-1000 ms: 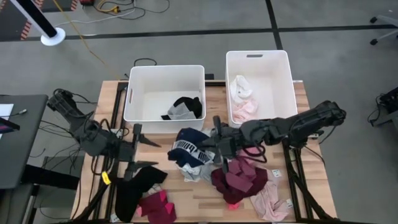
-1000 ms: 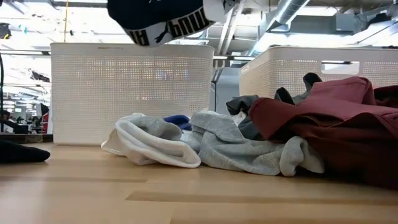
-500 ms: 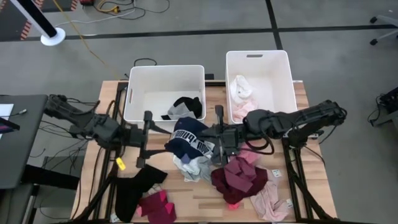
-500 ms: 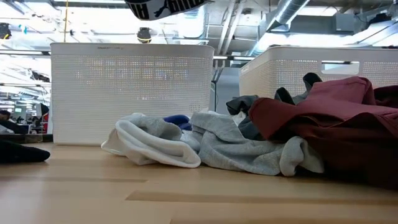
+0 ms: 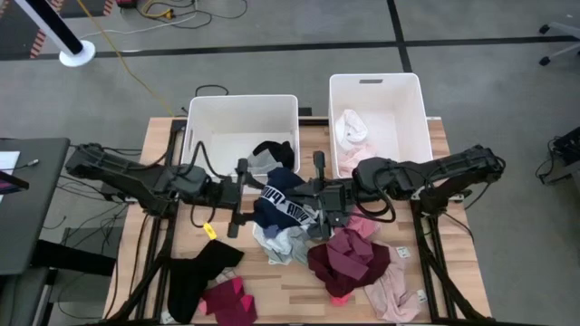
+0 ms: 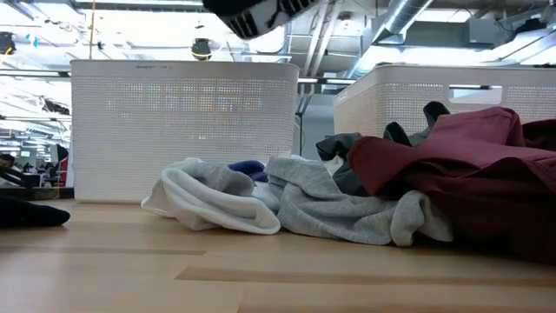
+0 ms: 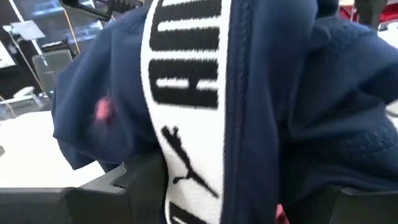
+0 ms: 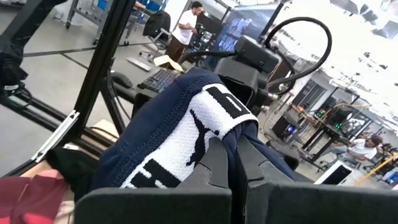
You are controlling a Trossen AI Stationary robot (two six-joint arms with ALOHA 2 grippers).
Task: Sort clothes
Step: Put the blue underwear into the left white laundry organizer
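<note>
You're early in the sort: right gripper (image 5: 313, 201) is clamped on the navy garment (image 5: 283, 201) in mid-air near the left bin (image 5: 195, 136), left gripper (image 5: 243, 195) spread wide against it, few pieces binned, heap (image 5: 349, 258) still on the table (image 5: 136, 235).

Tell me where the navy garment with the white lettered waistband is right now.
In the high view, the navy fabric garment with the white lettered waistband hangs mid-table between the left gripper and right gripper, near the left white plastic bin.

High view looks straight down, low view level across the table (image 6: 261, 278) — both wrist views close on one navy garment (image 7: 261, 124).
</note>
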